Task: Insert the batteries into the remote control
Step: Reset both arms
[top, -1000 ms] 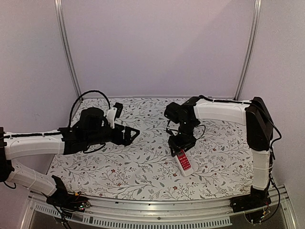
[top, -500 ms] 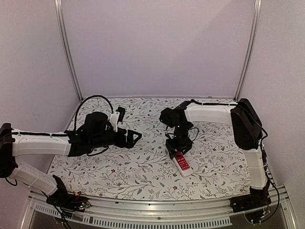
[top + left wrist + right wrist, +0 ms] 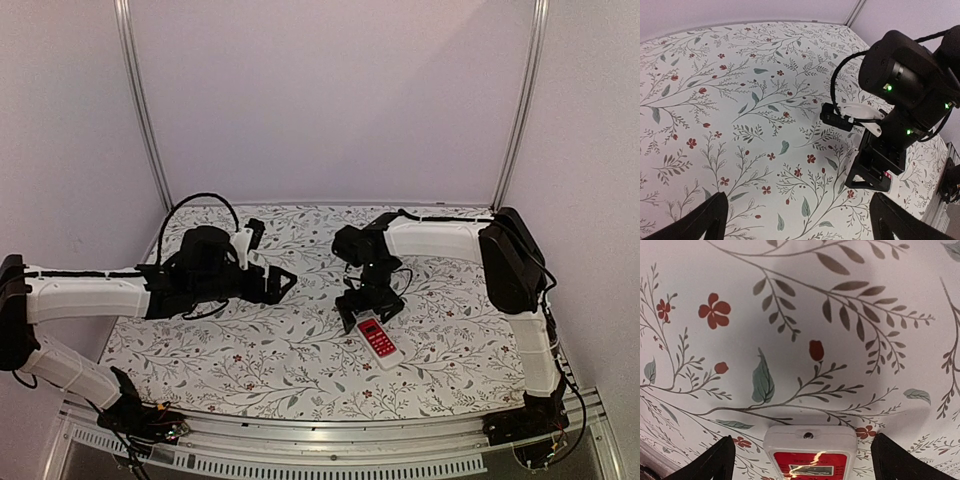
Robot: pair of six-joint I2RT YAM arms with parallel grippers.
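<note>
The remote control [image 3: 379, 339] lies face up on the floral cloth, red button panel showing. In the right wrist view its top end [image 3: 810, 447] sits between my two fingers with a gap on each side. My right gripper [image 3: 366, 309] [image 3: 802, 465] is open, low over that end, and holds nothing. My left gripper [image 3: 284, 283] [image 3: 800, 230] is open and empty, hovering over bare cloth to the left of the remote and pointing at the right gripper [image 3: 875, 170]. No batteries show in any view.
The floral cloth [image 3: 250, 350] covers the table. Walls and two metal posts [image 3: 145, 120] close off the back and sides. The right arm's black cable [image 3: 840, 85] loops over the cloth near its wrist.
My right gripper has moved slightly left and down, and opened, now straddling the remote's top end. My left arm has shifted slightly, its gripper still open.
</note>
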